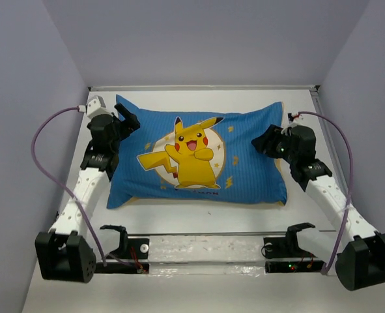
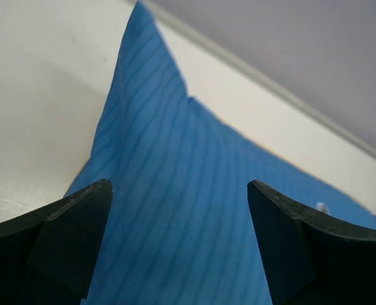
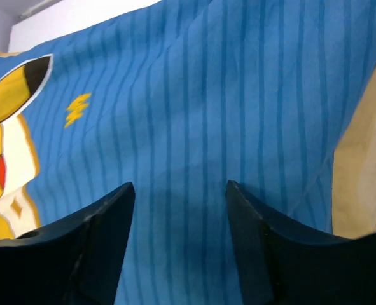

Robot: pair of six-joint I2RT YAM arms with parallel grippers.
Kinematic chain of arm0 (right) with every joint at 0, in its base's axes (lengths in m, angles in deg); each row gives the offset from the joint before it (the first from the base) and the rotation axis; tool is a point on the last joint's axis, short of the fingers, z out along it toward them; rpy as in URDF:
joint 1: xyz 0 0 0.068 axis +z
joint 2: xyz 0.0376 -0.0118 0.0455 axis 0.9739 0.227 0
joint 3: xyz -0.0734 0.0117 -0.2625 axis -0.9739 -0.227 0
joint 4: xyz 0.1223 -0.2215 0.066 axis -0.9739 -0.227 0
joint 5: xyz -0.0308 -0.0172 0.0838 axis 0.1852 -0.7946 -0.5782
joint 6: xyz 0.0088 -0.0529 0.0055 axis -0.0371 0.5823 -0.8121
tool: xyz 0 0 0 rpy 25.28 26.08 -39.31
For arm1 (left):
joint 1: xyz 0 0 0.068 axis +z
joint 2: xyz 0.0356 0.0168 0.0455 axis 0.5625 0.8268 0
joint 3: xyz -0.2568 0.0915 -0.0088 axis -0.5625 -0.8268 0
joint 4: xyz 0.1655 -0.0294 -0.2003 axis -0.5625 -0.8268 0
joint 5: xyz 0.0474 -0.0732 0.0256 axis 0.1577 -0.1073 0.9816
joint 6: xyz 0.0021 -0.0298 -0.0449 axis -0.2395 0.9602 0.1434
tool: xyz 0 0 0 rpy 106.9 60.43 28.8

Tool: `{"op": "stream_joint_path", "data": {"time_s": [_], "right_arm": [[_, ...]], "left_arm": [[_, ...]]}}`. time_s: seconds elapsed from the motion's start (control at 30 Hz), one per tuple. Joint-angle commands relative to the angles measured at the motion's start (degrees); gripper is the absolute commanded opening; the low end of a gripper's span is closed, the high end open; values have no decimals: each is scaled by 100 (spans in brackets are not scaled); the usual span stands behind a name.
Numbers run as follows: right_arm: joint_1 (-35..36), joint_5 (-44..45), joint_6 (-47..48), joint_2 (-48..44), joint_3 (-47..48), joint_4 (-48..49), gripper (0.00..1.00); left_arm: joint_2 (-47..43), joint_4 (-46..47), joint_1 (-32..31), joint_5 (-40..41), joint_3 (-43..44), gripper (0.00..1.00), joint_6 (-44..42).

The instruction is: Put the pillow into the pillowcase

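The pillowcase lay plump, blue side up, mid-table. No white pillow showed, so it was judged to be fully inside. Step in hand: release and withdrawal. Both arms should lift straight up so no cloth snags (corners especially).

Left gripper: jaws wide over the far-left corner, holding nothing.

Right gripper: jaws moderately parted over the right end, nothing clamped. Contact with the cloth could not be told.

The pillowcase lies on the table between left gripper and right gripper.
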Motion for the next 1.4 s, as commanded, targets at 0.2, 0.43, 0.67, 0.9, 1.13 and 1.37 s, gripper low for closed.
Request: {"op": "stream_joint_path", "data": {"time_s": [0.2,0.43,0.67,0.9,1.13,1.37], "right_arm": [[-11,19,55,-903,-461,92,78],[-11,538,-130,-667,-848,312,88],[-11,696,-157,63,-708,435,96],[-11,1373,-218,-542,-542,260,65],[-11,1189,-183,-1026,-382,-189,98],[-11,1083,-578,-833,-909,310,94]], "left_arm": [[2824,-44,654,-1104,1595,76,-129],[4347,1214,979,-1458,2043,0,960],[5094,1900,752,-957,2264,0,1103],[3262,2277,382,-1126,1336,98,505],[641,865,548,-754,121,99,189],[-1004,-1359,1058,-1439,-1013,99,-348]]}}
